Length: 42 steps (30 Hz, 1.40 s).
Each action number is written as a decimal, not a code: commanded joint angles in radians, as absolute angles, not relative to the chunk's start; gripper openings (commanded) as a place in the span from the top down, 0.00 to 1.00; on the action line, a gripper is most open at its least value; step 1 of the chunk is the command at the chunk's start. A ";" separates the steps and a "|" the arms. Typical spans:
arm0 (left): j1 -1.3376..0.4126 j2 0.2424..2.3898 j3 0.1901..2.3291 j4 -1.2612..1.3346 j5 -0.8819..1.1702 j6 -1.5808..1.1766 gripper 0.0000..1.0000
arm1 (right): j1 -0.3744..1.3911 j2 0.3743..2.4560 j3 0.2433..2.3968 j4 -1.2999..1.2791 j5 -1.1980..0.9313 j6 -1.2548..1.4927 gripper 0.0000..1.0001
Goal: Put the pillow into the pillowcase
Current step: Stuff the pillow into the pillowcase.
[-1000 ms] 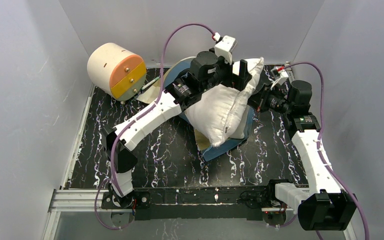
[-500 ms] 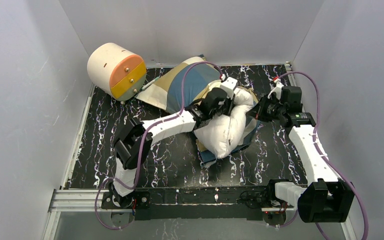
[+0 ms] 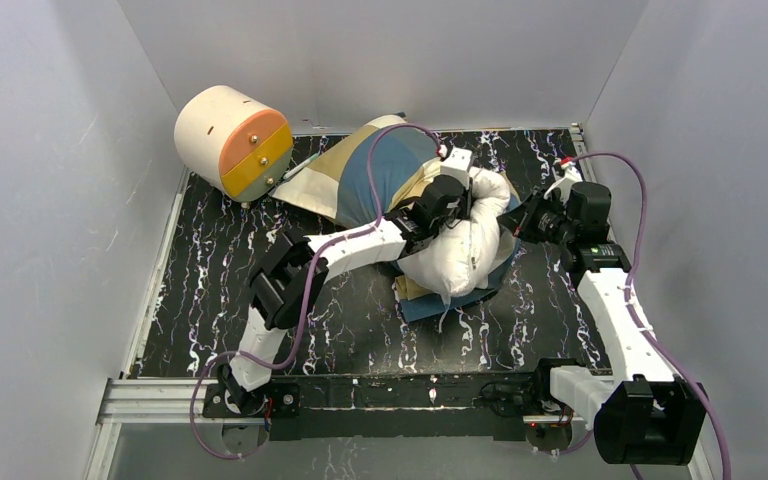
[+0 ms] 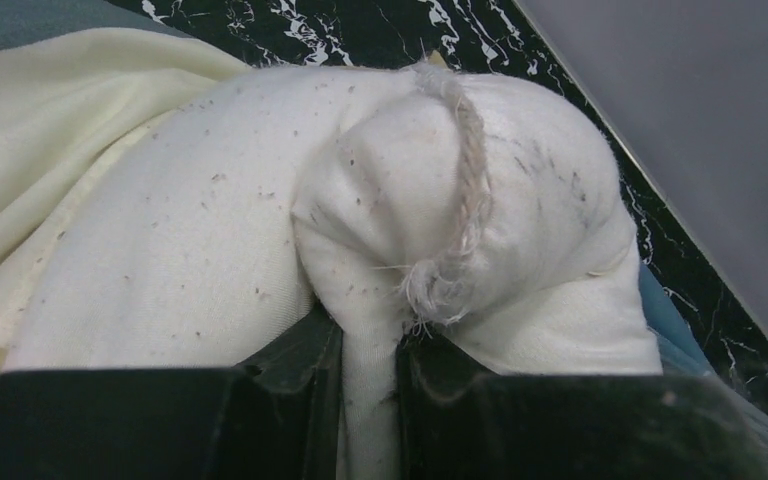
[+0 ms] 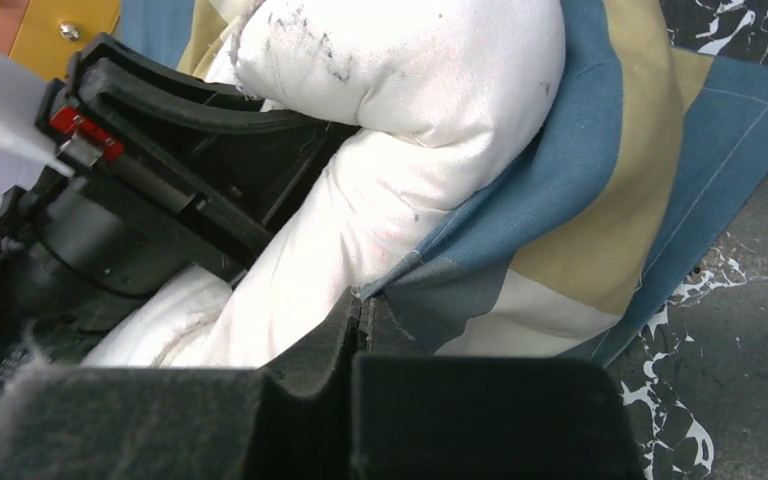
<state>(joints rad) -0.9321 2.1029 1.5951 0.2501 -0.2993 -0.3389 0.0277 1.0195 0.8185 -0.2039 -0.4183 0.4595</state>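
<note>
Now the plump white stuffed pillow (image 3: 460, 250) lies bunched near the middle of the black marbled table (image 3: 210, 260). It rests on the thin pillowcase of blue, tan and cream blocks (image 3: 380, 165), which spreads beneath it and away to the far left; how much of the pillow sits inside I cannot tell. The left gripper (image 4: 368, 345) pinches a fold of the pillow's white cloth, just below a frayed corded seam. The right gripper (image 5: 355, 315) has its jaws pressed together on the pillowcase's blue edge, under the pillow's right side. A cream cylinder with an orange-and-yellow face (image 3: 232, 140) stands at the far left corner.
</note>
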 commanded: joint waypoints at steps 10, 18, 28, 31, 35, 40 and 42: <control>-0.897 2.391 1.415 -0.169 -0.279 -0.446 0.97 | 0.050 1.138 1.078 0.293 -1.002 0.354 0.99; -0.905 2.473 1.412 -0.145 -0.178 -0.511 1.00 | 0.265 1.338 1.510 -0.313 -0.862 -0.151 0.99; -0.931 2.486 1.393 -0.022 0.040 -0.619 1.00 | 0.387 1.335 1.392 -0.193 -0.482 -0.060 0.99; -0.912 2.451 1.296 -0.050 0.015 -0.633 1.00 | 0.387 1.247 1.318 -0.419 -0.098 0.186 0.99; -0.859 2.352 1.114 0.083 -0.008 -0.692 1.00 | 0.385 0.963 0.925 -0.477 0.007 0.483 0.92; -0.818 2.323 1.033 0.173 0.078 -0.726 1.00 | 0.386 0.764 0.669 -0.453 0.092 0.637 0.84; -0.814 2.327 1.023 0.207 0.107 -0.752 1.00 | 0.385 0.764 0.680 -0.486 0.153 0.650 0.76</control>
<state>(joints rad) -0.8780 2.1117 1.2171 0.7097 0.1120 -0.7456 0.3756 0.7898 0.6682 -0.5747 0.0574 0.4919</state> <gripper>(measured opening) 0.144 0.186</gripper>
